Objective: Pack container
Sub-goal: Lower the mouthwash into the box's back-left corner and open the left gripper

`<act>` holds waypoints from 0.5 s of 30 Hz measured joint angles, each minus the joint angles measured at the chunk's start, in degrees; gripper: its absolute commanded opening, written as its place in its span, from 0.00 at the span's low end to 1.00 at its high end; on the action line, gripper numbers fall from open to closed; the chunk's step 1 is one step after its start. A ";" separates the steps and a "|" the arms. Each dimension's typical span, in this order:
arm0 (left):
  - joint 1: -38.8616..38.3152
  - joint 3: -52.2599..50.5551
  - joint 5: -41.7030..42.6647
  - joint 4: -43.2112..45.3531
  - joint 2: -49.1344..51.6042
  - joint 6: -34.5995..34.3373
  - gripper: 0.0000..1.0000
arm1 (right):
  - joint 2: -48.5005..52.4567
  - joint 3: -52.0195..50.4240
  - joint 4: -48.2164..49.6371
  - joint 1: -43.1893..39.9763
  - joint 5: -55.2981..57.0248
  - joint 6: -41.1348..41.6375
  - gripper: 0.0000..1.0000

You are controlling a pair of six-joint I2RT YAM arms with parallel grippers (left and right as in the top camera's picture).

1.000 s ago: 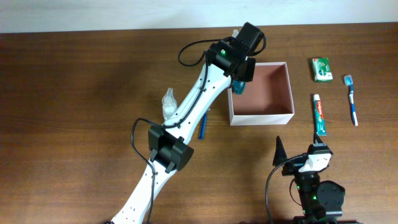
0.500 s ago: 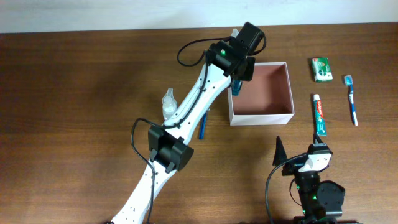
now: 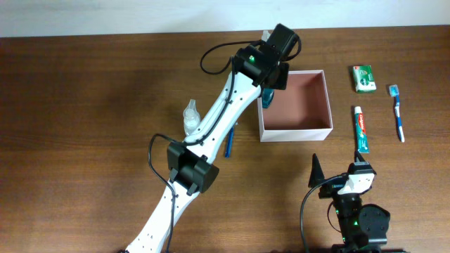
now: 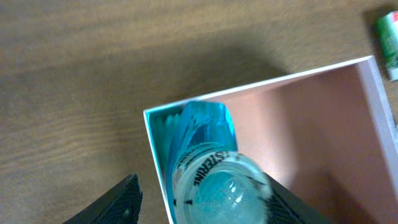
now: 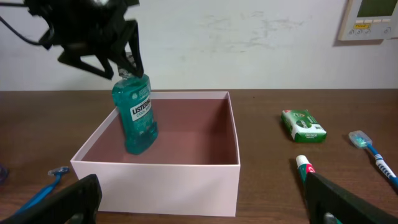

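Observation:
The container [image 3: 295, 133] is a square white-walled box with a pinkish-brown inside, at the back right of centre. It also shows in the left wrist view [image 4: 157, 155] and the right wrist view [image 5: 161, 186]. My left gripper [image 3: 271, 79] is opening around the top of a teal mouthwash bottle [image 3: 269, 98]. It is letting go of the bottle inside the container's left wall [image 4: 208, 165] [image 5: 138, 118]. My right gripper [image 5: 205, 211] is open and empty, in front of the container, at the table's near edge [image 3: 339, 176].
A green packet [image 3: 363, 78], a toothpaste tube [image 3: 361, 130] and a blue toothbrush [image 3: 398, 112] lie right of the container. A small clear bottle [image 3: 190, 118] and a blue razor [image 3: 229, 143] lie left of it, by the left arm.
My left gripper has opened further around the top of the mouthwash bottle. The right arm has not moved.

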 measured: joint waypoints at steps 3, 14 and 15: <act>0.20 3.34 0.00 -0.11 -0.04 0.74 0.76 | 0.00 0.00 0.00 0.00 0.00 -0.04 0.99; 6.27 8.61 -2.82 -8.35 -13.51 2.25 0.92 | 0.00 0.00 0.00 0.00 0.00 -0.02 0.99; 7.61 8.83 -3.65 -10.86 -15.08 2.36 0.94 | 0.00 0.00 0.00 0.00 0.00 -0.04 0.99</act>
